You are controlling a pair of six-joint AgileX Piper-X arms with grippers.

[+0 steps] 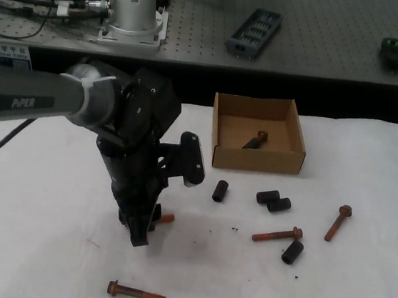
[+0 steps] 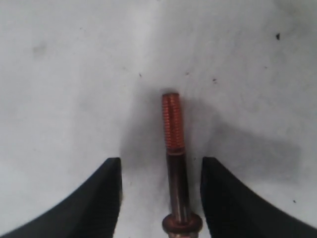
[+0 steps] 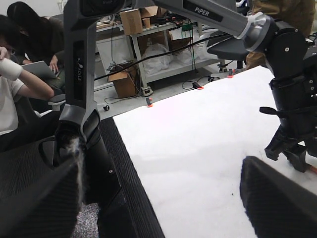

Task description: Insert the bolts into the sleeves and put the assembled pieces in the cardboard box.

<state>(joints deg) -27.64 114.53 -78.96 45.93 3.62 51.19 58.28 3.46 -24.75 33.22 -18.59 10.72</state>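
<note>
Left gripper point(image 1: 139, 236), fingers spread, straddles a bolt point(image 2: 176, 163) lying on the white bench point(image 1: 30, 245). To its right lie loose sleeves point(image 1: 220, 190), further bolts point(image 1: 277, 235), and the cardboard box point(image 1: 259, 159) containing one assembled piece point(image 1: 255, 140). Right gripper point(image 3: 158, 208): fingers spread.

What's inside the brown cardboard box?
Inside the cardboard box lies one bolt pushed into a dark sleeve. The box's near wall hides a strip of the floor just behind it.

a bolt point(image 2: 176, 148) is positioned between the left pincer point(image 2: 161, 160) fingers on the counter point(image 1: 355, 296); sleeves point(image 1: 220, 191) are located before the cardboard box point(image 1: 259, 159).
</note>
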